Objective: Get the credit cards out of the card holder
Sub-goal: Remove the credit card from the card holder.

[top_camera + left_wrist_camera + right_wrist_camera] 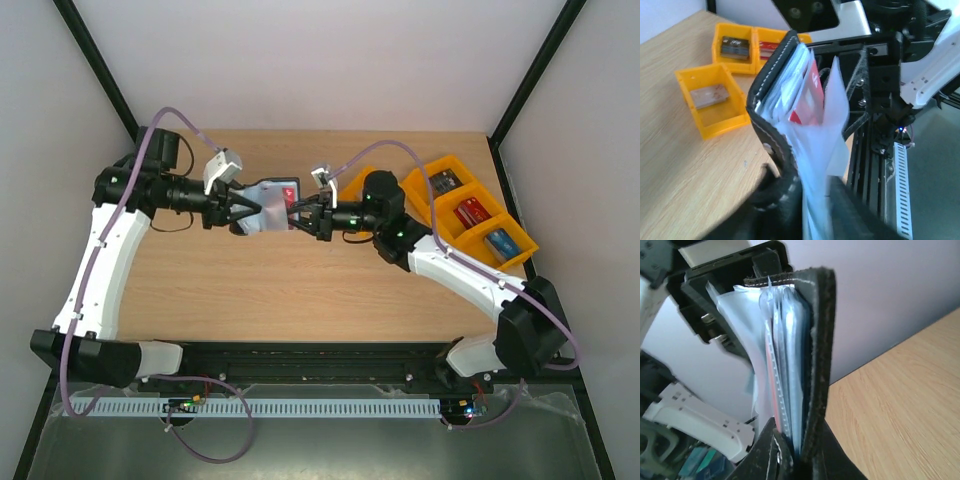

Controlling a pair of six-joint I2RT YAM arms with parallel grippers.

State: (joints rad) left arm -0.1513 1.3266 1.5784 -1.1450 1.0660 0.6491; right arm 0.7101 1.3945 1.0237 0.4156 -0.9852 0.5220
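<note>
The card holder (268, 205) is held in the air above the table (250, 290), a little toward 12 o'clock from its middle; it does not touch the wood. The left gripper (238, 212) is at the holder's 9 o'clock side with its jaws closed on that edge. The right gripper (303, 214) is at the 3 o'clock side, also closed. In its own wrist view the black cover (820, 365) and the clear pockets (785, 360) go down between its fingers, so I judge that it has the holder itself. Whether a card is also pinched, I cannot tell.

A red card (291, 190) shows inside the pockets, on the 12 o'clock side of the right gripper; other cards are already out in the orange trays. The orange trays (436, 208) stand well apart at 3 o'clock.

What could go wrong: both tools grip the same thing, so if the right one pulls toward 3 o'clock it may drag the whole holder and not a card; the thin pockets could stretch or tear, or the holder could slip out of the left jaws and fall. If only a pocket sleeve is pinched, the card would not come out. A card that comes out suddenly could drop on the table.
</note>
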